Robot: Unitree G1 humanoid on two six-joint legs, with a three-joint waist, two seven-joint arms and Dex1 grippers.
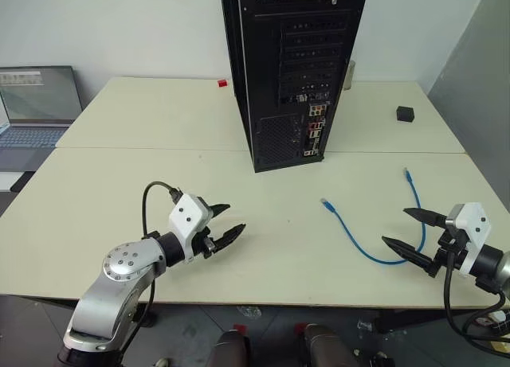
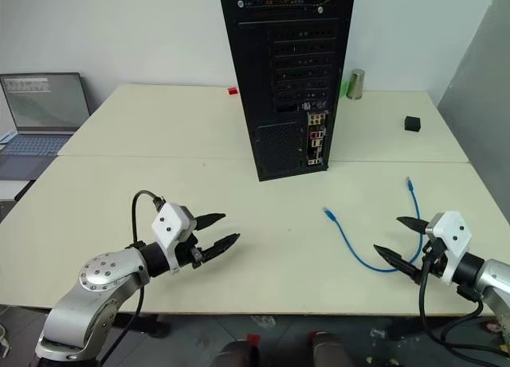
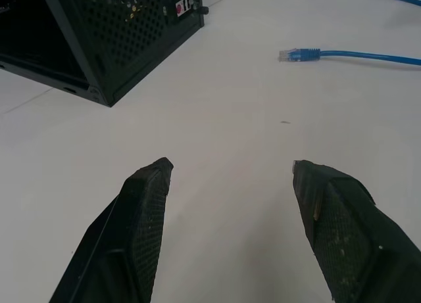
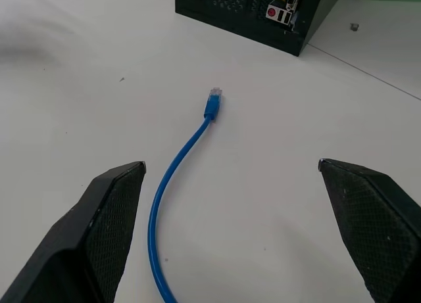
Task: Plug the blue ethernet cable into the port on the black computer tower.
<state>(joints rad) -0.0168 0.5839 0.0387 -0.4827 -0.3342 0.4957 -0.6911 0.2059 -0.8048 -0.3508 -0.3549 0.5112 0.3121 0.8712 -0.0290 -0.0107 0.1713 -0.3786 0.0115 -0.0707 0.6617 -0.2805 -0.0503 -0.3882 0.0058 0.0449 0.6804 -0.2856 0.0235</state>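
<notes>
Left gripper (image 1: 225, 222): nearest to us, at about 7 o'clock on the table (image 1: 119, 192); we see its two black fingers (image 3: 141, 217) spread apart over bare tabletop, grasping nothing.
Right gripper (image 1: 410, 232): at about 4 o'clock near the table's front edge; we see its fingers (image 4: 108, 217) splayed wide, empty, just beside the cable's curve.
Blue ethernet cable (image 1: 362, 244): we find it lying loose on the table at about 3 o'clock, bent in a U, one plug toward the tower, the other farther right.
Black computer tower (image 1: 287, 72): upright at 12 o'clock, rear face toward us.
Port (image 1: 313, 133): we place it in the coloured connector column low on the tower's rear; which socket we cannot tell.
Laptop (image 1: 36, 104): open, at about 10 o'clock.
Small black box (image 1: 405, 113): at about 2 o'clock, well apart from the cable.
</notes>
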